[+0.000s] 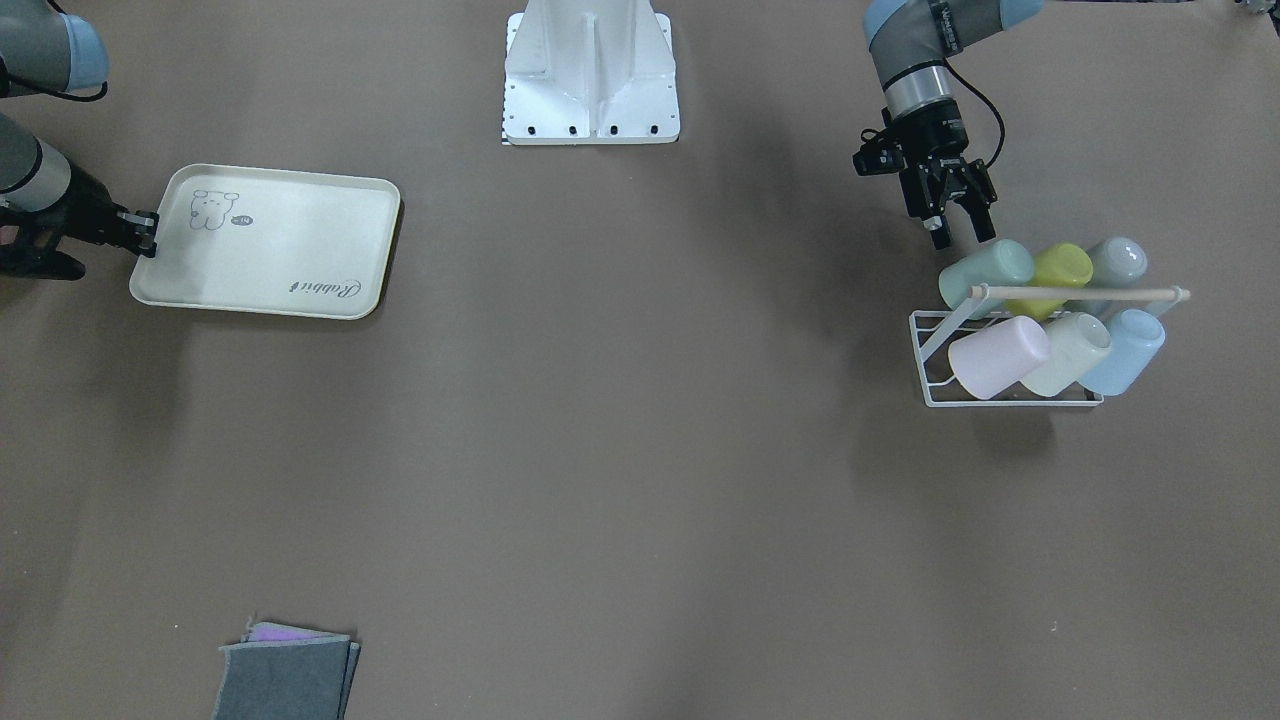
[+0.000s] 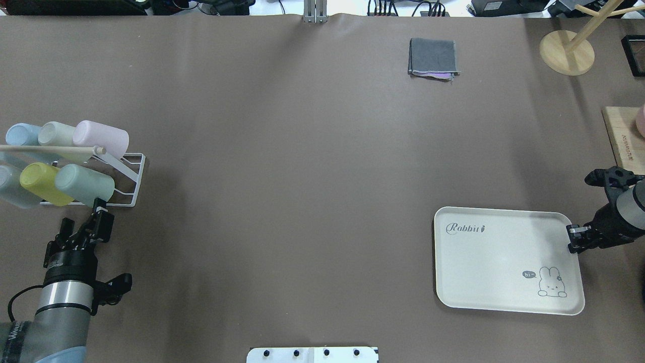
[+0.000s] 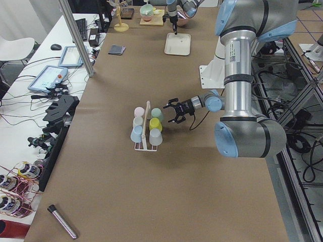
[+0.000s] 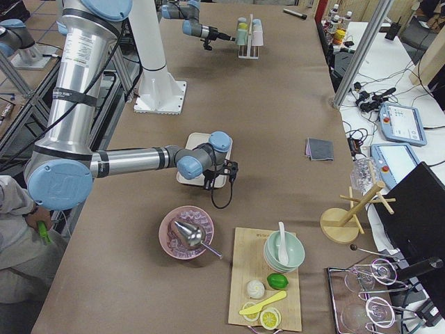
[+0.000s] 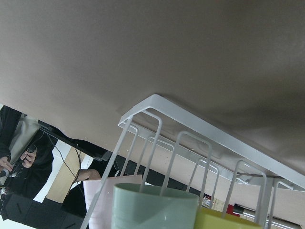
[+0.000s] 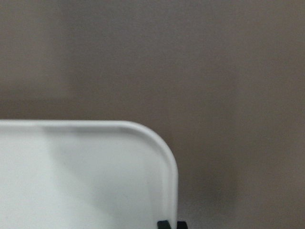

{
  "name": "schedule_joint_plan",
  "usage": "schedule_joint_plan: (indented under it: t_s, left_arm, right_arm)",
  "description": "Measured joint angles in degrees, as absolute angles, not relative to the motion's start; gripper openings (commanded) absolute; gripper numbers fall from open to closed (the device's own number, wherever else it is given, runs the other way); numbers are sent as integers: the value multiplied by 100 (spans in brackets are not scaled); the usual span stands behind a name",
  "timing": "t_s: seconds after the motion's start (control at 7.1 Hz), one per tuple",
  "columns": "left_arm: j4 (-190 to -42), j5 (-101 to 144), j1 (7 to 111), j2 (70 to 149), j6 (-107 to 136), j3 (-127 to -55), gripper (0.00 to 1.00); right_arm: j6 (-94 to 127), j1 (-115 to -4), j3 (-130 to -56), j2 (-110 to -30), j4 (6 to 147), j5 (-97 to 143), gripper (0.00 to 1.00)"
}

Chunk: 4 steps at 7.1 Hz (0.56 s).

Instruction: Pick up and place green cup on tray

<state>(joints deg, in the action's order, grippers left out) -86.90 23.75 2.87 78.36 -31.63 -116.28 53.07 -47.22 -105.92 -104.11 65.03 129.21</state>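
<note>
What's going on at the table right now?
The left gripper is open and sits just short of the green cup. The cup lies tilted in the white wire rack alongside five other cups, and the left gripper holds nothing yet. On the other side of the table, the right gripper appears to be pinching the short rim of the tray, which lies flat with nothing on it. The green cup has not been picked up.
</note>
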Motion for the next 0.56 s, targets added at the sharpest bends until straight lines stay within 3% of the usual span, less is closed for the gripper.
schedule_joint_plan:
  t_s: [0.56]
  left_arm:
    - [-8918, 2400, 548, 8168, -3305, -11214, 97]
  right_arm:
    - [5357, -5211, -11051, -10028, 6525, 13323, 0]
